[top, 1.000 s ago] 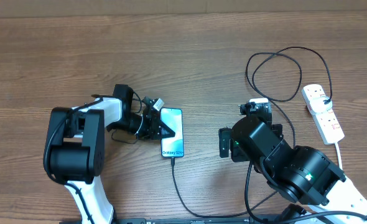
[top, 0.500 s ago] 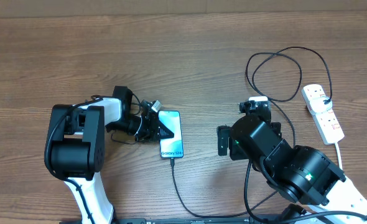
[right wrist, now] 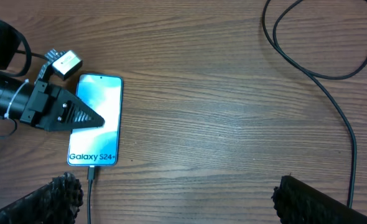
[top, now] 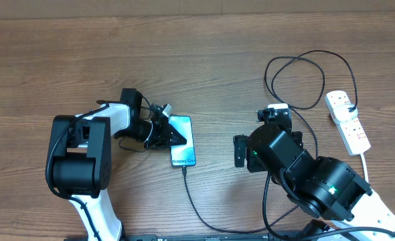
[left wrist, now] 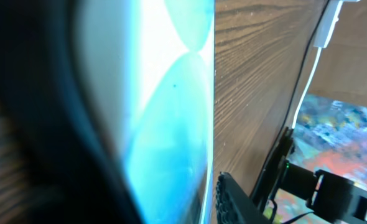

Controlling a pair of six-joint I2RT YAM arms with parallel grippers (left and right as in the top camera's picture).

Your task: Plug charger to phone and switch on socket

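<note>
The phone lies left of centre, its cyan screen up and its "Galaxy S24+" text at the near end. It also shows in the right wrist view and fills the left wrist view. My left gripper reaches in from the left and is opening at the phone's left edge. The charger has its connector tip in the phone's near end. Its black cable loops at the back right to the socket. My right gripper is open wide and empty, right of the phone.
The right arm's body fills the near right of the table. The charger's cable loop lies between it and the back edge. The socket's thick white cord runs toward the near right.
My left gripper has drawn back a little to the left and the phone has moved with it, its far end turning left. The right arm has barely moved.
</note>
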